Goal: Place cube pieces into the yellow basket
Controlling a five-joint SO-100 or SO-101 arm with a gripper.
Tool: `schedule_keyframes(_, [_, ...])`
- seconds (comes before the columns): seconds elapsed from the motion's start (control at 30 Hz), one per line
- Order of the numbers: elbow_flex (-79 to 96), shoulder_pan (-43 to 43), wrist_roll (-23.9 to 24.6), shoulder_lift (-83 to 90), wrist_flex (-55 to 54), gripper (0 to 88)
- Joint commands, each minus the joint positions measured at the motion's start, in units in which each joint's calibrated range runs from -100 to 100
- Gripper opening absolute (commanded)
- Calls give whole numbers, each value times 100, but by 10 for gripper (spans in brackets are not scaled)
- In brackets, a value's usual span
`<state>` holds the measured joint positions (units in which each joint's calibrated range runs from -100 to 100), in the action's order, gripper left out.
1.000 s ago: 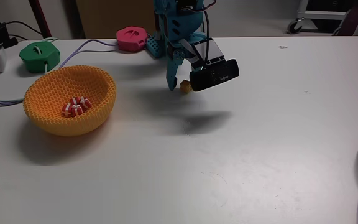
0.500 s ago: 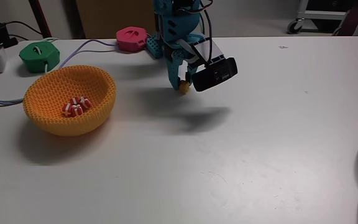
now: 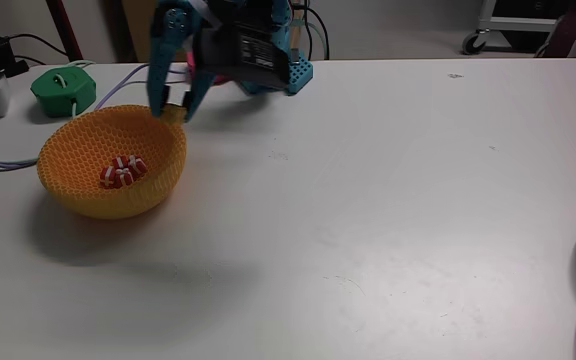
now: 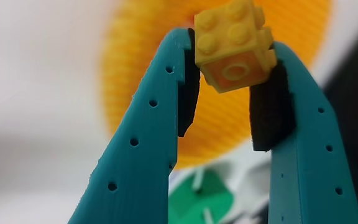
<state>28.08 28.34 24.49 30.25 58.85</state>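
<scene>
A: Where is the yellow cube [image 4: 234, 45]?
B: Pinched at the tips of the gripper [image 4: 229, 53], studs up and toward 11 o'clock in the wrist view, slightly tilted. It has no clear long axis.
A: And the basket [image 3: 88, 190]?
B: Directly beyond it, blurred. In the fixed view the gripper [image 3: 176, 108] hangs over the basket's rim at 1 o'clock.
A: The striped cubes [image 3: 121, 171]?
B: Clustered on the basket floor, touching.
A: Beyond that?
B: A green gadget [image 3: 64, 89] at 11 o'clock.
</scene>
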Motion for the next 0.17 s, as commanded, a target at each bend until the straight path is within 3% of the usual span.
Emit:
schedule_keyframes(0.0, [346,661,24,24,-1419,78])
schedule_keyframes(0.07, [413,754,10,34,-1471,290])
schedule_keyframes(0.13, [384,773,-10,72,-1454,355])
